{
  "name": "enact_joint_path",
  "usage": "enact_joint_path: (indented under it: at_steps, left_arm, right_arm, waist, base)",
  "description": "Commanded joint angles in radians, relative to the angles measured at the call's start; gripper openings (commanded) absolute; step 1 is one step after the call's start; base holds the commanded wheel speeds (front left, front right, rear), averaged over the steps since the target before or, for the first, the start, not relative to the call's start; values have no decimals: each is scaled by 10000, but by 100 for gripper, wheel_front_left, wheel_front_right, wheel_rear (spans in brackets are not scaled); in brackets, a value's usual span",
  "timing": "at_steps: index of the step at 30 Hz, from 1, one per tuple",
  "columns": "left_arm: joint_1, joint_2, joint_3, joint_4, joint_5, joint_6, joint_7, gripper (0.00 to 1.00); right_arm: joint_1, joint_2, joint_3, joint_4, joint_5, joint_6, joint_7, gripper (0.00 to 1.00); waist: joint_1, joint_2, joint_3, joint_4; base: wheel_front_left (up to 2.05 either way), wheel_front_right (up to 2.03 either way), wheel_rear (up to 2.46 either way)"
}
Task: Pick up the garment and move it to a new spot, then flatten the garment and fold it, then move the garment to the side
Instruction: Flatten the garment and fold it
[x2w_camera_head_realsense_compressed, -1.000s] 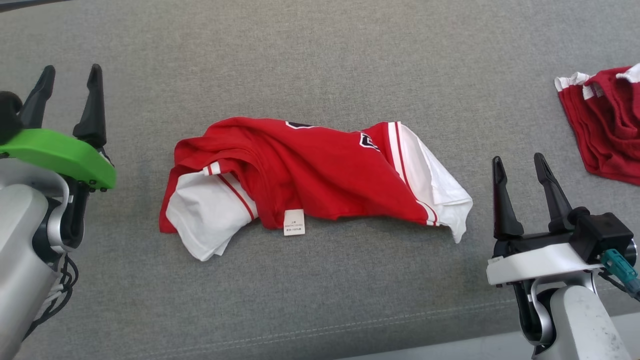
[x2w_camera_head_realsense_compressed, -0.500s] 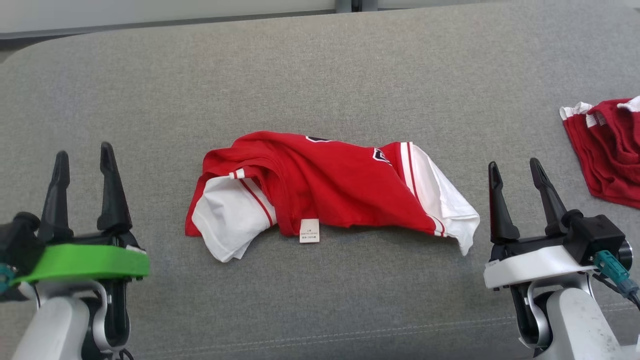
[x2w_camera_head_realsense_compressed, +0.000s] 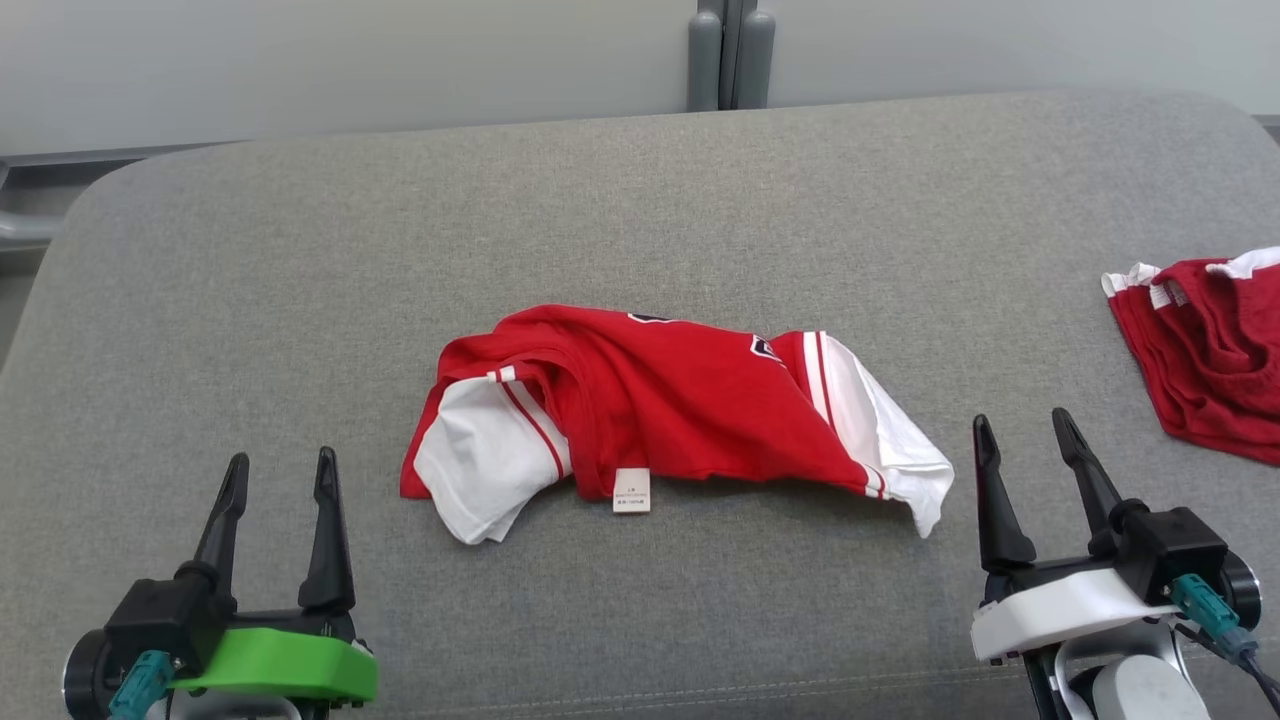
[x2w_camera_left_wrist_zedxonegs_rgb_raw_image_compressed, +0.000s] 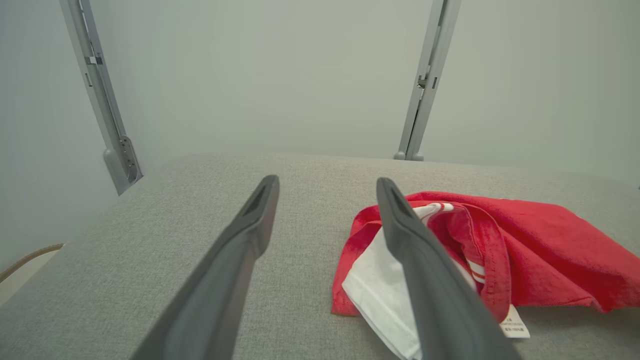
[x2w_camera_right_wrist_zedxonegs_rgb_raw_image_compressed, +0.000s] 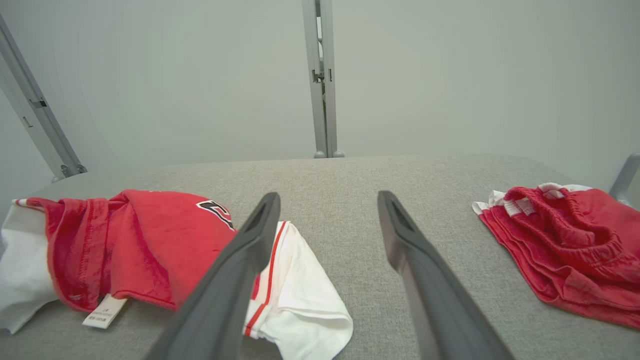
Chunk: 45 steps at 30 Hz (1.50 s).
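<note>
Grey cushion (x2w_camera_head_realsense_compressed: 300, 300) widens as the head lifts, left claw (x2w_camera_head_realsense_compressed: 282, 460) pulls back level with right claw (x2w_camera_head_realsense_compressed: 1020, 418), both spread open and empty, shirt (x2w_camera_head_realsense_compressed: 680, 400) crumpled mid-cushion between them, pickup not begun.

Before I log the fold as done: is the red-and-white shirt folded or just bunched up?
Bunched, not folded. The shirt lies rumpled on the grey cushion, white sleeves splayed unevenly at both ends, care label hanging out.
</note>
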Motion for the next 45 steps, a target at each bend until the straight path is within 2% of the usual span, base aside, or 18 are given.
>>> enact_joint_path:
  at_steps: [1, 11, 27, 32, 40, 45]
  left_arm:
    - [145, -34, -5, 70, 17, -60, -17, 100]
    - [412, 124, -128, 444, -41, -111, 196, 100]
    - [97, 273, -372, 377, 198, 105, 532, 100]
    - [-258, 189, -1256, 350, 483, -258, 1552, 100]
    - [-1291, -177, -2967, 555, 552, -1151, 4125, 100]
    - [-1901, -431, -3237, 908, 333, -1326, 5022, 100]
  right_arm:
    - [133, -19, 21, -43, -31, -12, -24, 100]
    - [924, -22, 518, -402, 112, -12, 125, 100]
    - [1091, -22, 825, -877, 235, -12, 383, 100]
    - [998, -21, 945, -899, 196, -12, 423, 100]
    - [678, -21, 1157, -831, 256, -12, 386, 100]
    - [470, -22, 1222, -749, 354, -12, 264, 100]
  waist:
    - [0, 0, -200, -27]
    - [0, 0, -739, -209]
    - [0, 0, -656, -203]
    - [0, 0, -518, -173]
    - [0, 0, 10, -475]
    - [0, 0, 438, -858]
  base:
    - [0, 0, 0]
    - [0, 0, 0]
    - [0, 0, 0]
    - [0, 0, 0]
    - [0, 0, 0]
    - [0, 0, 0]
